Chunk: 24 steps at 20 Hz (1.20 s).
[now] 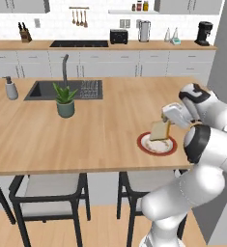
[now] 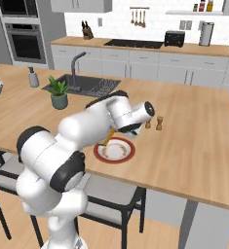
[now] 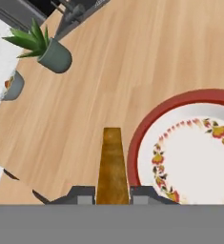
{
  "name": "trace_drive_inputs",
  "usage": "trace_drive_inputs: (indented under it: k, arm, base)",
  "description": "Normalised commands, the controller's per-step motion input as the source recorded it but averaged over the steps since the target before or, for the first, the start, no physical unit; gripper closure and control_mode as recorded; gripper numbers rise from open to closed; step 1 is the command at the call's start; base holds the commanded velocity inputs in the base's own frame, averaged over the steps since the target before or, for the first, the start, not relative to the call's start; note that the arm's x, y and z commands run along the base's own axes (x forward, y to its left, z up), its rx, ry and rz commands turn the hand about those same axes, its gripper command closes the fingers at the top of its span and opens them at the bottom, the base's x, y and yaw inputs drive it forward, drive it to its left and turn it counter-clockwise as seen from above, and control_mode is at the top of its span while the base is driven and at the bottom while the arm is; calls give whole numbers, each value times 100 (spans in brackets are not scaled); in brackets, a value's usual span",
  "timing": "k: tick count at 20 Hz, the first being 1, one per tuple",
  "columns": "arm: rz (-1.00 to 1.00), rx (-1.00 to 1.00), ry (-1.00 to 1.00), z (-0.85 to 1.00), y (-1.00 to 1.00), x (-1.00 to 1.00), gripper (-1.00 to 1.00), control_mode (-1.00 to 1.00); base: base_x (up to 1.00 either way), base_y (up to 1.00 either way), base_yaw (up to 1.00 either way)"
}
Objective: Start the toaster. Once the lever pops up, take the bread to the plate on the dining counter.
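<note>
Gripper [image 3: 112, 194] is clamped on the bread [image 3: 112, 164], which stands on edge between the two dark finger tips and sticks out ahead of them in the hand view. From the left base view the same slice [image 1: 159, 130] hangs tilted from the gripper [image 1: 167, 126] just above the plate [image 1: 144, 144], its lower edge close to the plate's white middle; whether it touches cannot be told. In the hand view the slice sits just beside the plate's red rim [image 3: 147, 125], over bare wood rather than over the flowered centre.

From the right base view the arm bends down over the dining counter [image 2: 194, 141], and the plate [image 2: 121, 156] shows beneath the hand, with only a thin strip of bread [image 2: 106, 140] visible under the white wrist.

The plate lies near the front edge of the dining counter [image 1: 86, 140], above the dark chairs [image 1: 47, 193]. A potted plant [image 1: 65, 100] stands well apart to the left of it, near the sink [image 1: 47, 89]. A soap bottle [image 1: 10, 89] stands at the left end. Two small shakers [image 2: 154, 123] stand just beyond the plate.

The toaster [image 1: 119, 36] sits on the back counter against the wall, beside a tall paper towel holder, far from the gripper
</note>
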Motion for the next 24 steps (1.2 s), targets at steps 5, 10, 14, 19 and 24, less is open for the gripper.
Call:
trace_drive_inputs:
  k: [5,10,14,19,24]
  arm:
    - [0,0,7,-37,-14,30,100,-100]
    - [0,0,1,-27,-20,0,100,-100]
    - [-1,0,-7,-51,0,13,100,-100]
    - [-8,0,-8,-58,17,21,100,-100]
    - [-6,0,-7,-52,10,9,100,-100]
  base:
    - [0,0,0]
    - [0,0,0]
    - [0,0,0]
    - [0,0,0]
    - [0,0,0]
